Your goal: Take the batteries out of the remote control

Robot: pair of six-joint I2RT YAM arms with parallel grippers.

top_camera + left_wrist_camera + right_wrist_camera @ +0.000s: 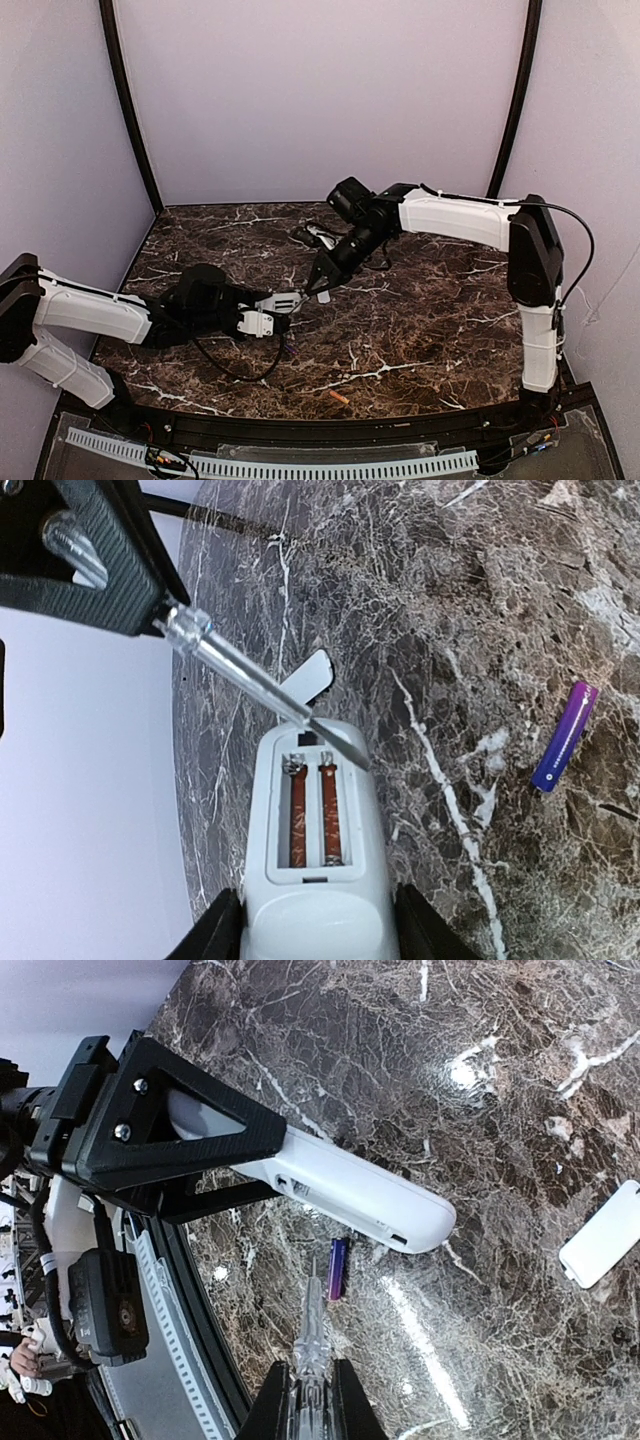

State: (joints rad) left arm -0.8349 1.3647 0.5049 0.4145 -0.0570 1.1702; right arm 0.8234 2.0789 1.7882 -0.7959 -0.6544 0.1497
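The remote control (318,880) is held back-up over the middle of the marble tabletop (430,330). The left arm's fingers (215,930) pinch its near end, one on each long side. Its battery bay is open and shows two narrow brown strips side by side; whether these are cells cannot be told.

The left arm (90,310) stretches in low from the left edge, its forearm almost level above the tabletop. The right arm (460,218) rises from its base at the right, folds at the elbow, and reaches across and down toward the remote control. The right arm's fingers (275,1410) are pressed together on one clear-handled tool (240,670), whose metal tip hovers clear of the open bay.

Two batteries lie loose on the tabletop. A purple battery (563,738) is near the remote control, and an orange battery (338,398) is well apart from it, close to the front edge. One small white cover (605,1235) lies flat just beyond the remote control's far end.
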